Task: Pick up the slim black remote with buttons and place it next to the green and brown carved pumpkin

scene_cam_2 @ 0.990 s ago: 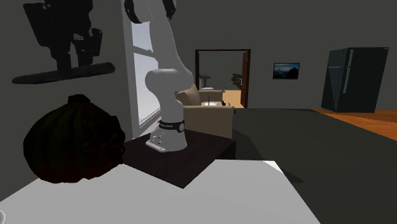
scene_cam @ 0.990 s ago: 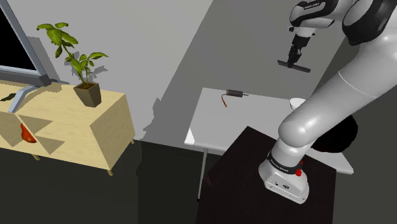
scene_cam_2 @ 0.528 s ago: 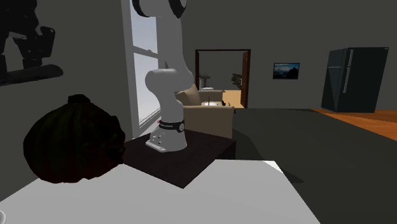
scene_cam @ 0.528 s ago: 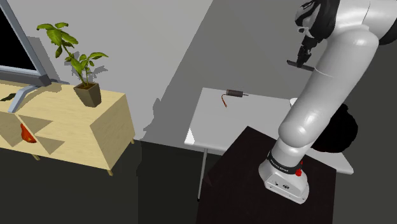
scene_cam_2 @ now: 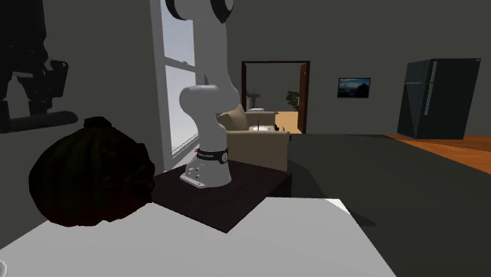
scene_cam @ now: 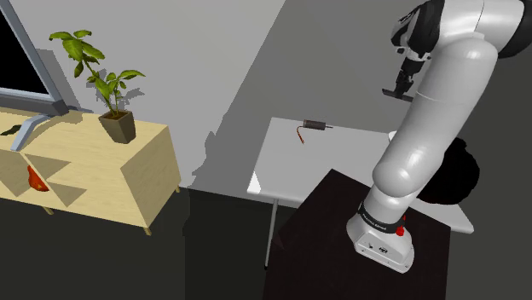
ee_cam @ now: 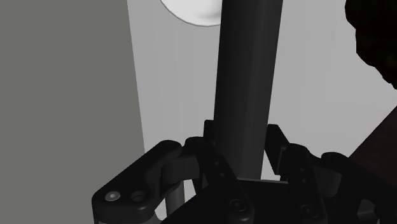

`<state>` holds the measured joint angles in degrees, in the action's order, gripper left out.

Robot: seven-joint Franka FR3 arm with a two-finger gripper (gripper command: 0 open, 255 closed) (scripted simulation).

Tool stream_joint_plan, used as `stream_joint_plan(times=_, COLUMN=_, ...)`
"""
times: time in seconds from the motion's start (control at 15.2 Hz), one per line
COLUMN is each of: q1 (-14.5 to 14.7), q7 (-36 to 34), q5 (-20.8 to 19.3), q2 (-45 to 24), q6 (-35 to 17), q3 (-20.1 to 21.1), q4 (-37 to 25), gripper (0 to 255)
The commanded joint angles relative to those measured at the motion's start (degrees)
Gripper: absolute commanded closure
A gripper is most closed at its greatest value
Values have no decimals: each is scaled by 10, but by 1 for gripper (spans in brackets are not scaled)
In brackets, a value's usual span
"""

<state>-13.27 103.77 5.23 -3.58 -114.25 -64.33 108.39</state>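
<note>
Wrist view: the remote is seen clamped in the closed gripper, its length projecting well past the jaws. A slim body so held may be pivoted or slipped during lowering. Its free end may be knocked against the pumpkin if brought too near. Released high, it may be bounced off the tabletop. The remote is carried in the air above the pumpkin, toward the second exterior view's left, not touching it.

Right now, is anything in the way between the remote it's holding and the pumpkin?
Nothing visible does. The gripper holds the remote in the air above the table, and only open space lies between it and the pumpkin lower down.
</note>
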Motion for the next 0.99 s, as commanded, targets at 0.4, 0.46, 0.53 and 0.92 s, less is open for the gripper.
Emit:
stream_joint_plan(times=0.4, q1=-10, q7=24, q5=34, q2=-30, q6=-57, q3=5, q4=45, gripper=255)
stream_joint_plan(times=0.46, q1=-12, q7=28, q5=39, q2=-34, q6=-64, q3=6, q4=50, gripper=255)
stream_joint_plan(times=0.53, q1=-14, q7=32, q5=45, q2=-39, q6=-70, q3=7, q4=55, gripper=255)
stream_joint_plan(times=0.92, q1=-31, q7=58, q5=82, q2=-70, q6=-109, q3=20, q4=80, gripper=255)
